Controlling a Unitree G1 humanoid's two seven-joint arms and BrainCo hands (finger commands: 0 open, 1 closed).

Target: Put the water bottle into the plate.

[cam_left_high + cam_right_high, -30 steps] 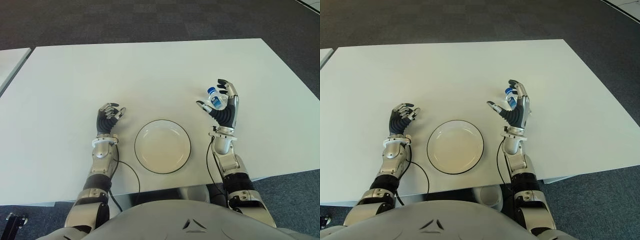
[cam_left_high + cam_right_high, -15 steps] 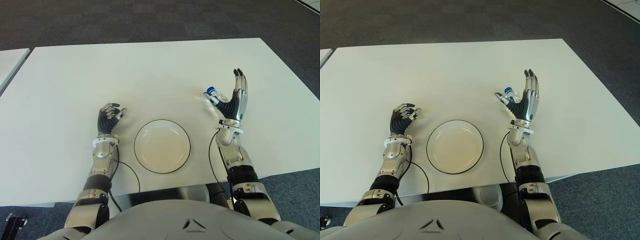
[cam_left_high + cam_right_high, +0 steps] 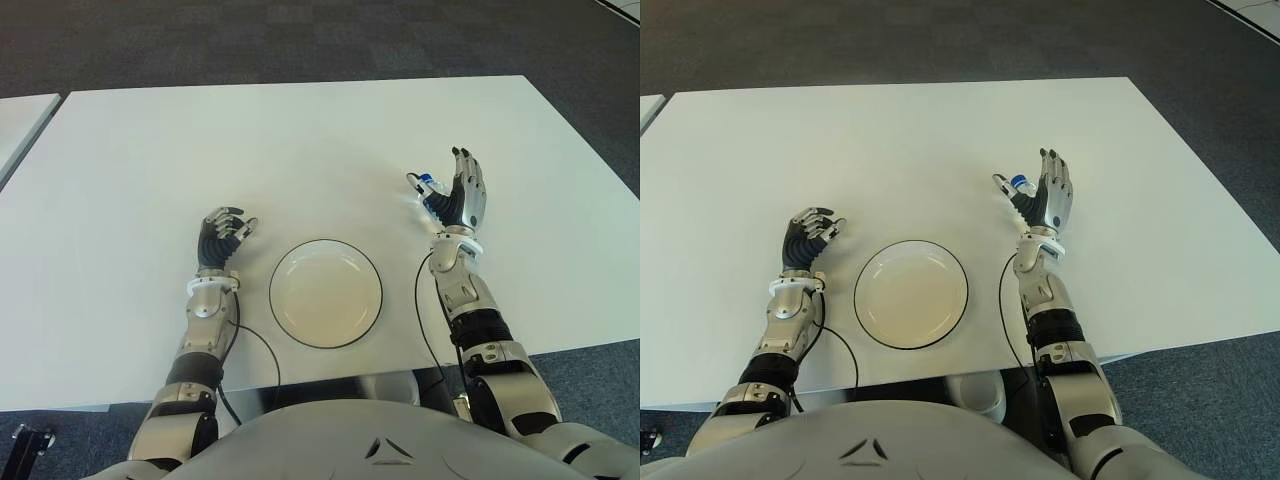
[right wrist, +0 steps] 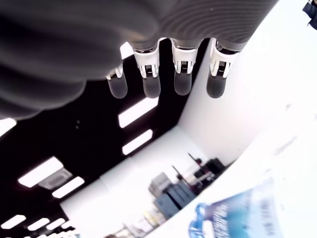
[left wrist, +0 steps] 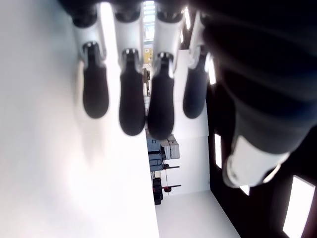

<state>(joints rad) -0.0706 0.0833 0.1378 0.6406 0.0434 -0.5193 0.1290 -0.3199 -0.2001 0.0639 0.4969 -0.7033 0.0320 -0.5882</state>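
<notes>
A small clear water bottle (image 3: 427, 184) with a blue cap and blue label shows to the right of the plate, against the thumb side of my right hand (image 3: 446, 188). That hand is upright with its fingers (image 4: 182, 82) stretched out, not closed around the bottle; the blue label (image 4: 237, 218) shows below them in the right wrist view. I cannot tell whether the bottle touches the table. The white plate (image 3: 325, 300) with a dark rim lies near the table's front edge, between my hands. My left hand (image 3: 222, 233) shows to the left of the plate, fingers loosely bent, holding nothing.
The white table (image 3: 300, 140) stretches far beyond both hands. A second white table (image 3: 18, 125) shows at the left edge. Thin black cables (image 3: 258, 345) run from my wrists over the front edge. Dark carpet surrounds the table.
My right hand, curled around the bottle a second ago, has spread its fingers and shifted a little right and farther away. The bottle now shows beside the thumb. The left hand has hardly moved.
</notes>
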